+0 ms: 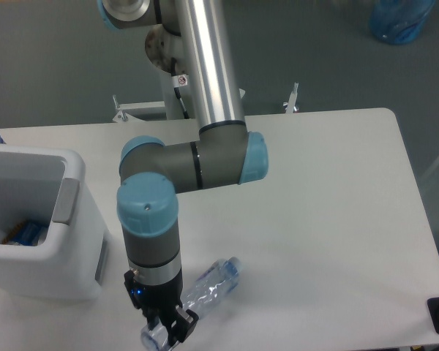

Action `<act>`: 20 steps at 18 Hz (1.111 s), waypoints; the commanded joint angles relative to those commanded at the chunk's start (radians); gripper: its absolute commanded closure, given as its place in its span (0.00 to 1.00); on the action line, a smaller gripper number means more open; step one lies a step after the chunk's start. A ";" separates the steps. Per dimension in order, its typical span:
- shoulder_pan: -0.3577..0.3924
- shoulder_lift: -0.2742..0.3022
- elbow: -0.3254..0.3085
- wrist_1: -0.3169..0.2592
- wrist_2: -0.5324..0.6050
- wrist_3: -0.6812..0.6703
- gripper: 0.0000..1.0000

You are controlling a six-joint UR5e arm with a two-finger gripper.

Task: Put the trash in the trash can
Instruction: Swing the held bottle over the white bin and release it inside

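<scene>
A: End effector: low in the frame, left of centre, pointing down at the counter. Its two fingers sit around the base end of the crushed bottle. Aperture narrow, fingers against the plastic; to my eye closed on the bottle, though the wrist hides part of the contact.

B: Bottle, position and axis?

A: Held above the counter, long axis diagonal: base at lower left between the fingers, capped neck up and to the right. So the rest of the bottle extends from the end effector toward the upper right.

B: Trash can?

A: White bin at the left edge of the frame, mouth open upward, grey handle panel facing the arm. It stands to the left of the end effector and higher in the frame, close by but not touching the bottle. Something dark and bluish lies inside; too little shows to name it.

B: The other piece, the wrapper?

A: Not made out anywhere in this view.

B: Judgement on the coming move?

A: Carry left and up-frame over the bin's near wall, release. An end grip leaves the neck free to swing.
</scene>
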 joint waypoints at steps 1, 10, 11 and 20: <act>0.006 0.014 0.012 0.000 -0.096 -0.057 0.48; 0.031 0.129 0.094 0.002 -0.438 -0.253 0.48; 0.037 0.130 0.106 0.002 -0.455 -0.255 0.48; 0.037 0.153 0.129 0.003 -0.634 -0.315 0.48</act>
